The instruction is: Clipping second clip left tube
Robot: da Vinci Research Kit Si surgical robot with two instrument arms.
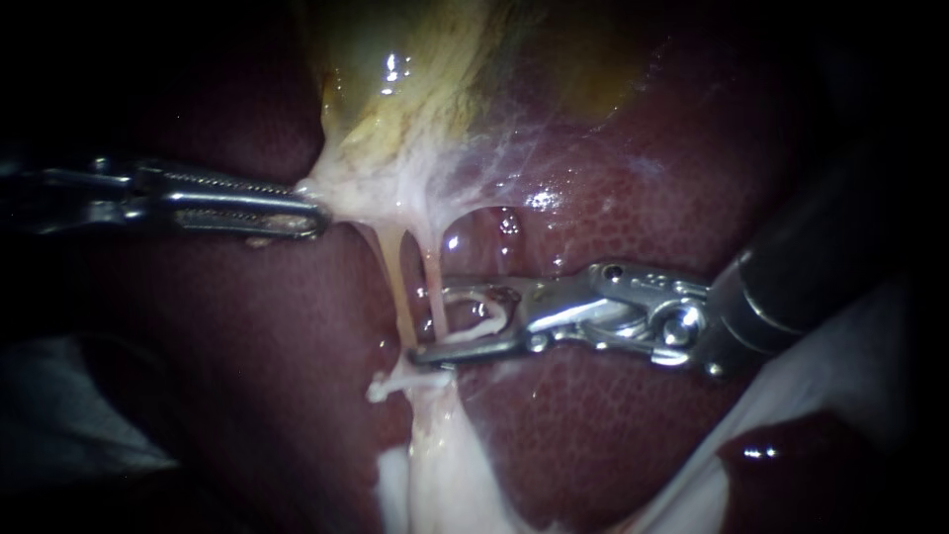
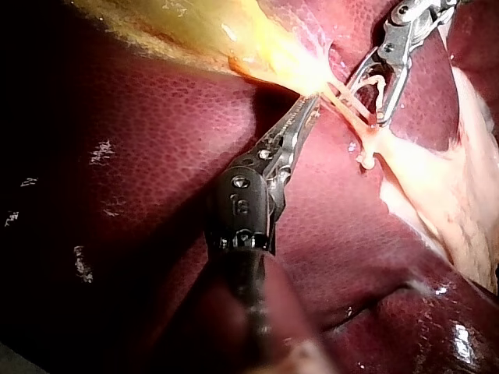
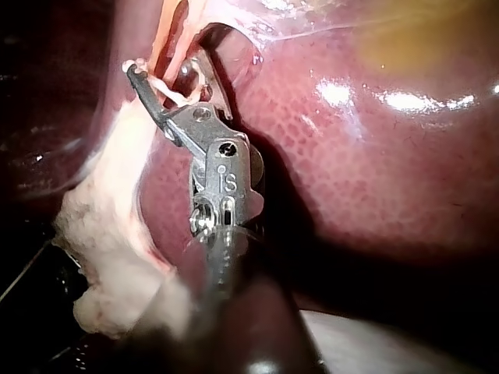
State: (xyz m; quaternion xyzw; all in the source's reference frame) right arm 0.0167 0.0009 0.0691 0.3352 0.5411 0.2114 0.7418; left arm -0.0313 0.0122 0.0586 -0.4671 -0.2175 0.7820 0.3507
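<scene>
while left instrument (image 1: 314, 213) grips tissue (image 1: 368, 186), right instrument (image 1: 432, 323) gapes.

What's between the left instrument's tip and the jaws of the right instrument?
The left tube, a pale strand running down over the liver. The endoscope view shows it best.

The left instrument (image 2: 306, 113) was clamped on pale tissue (image 2: 312, 70); two thin tubes (image 2: 341, 94) were straddled by the open right instrument (image 2: 365, 105).
</scene>
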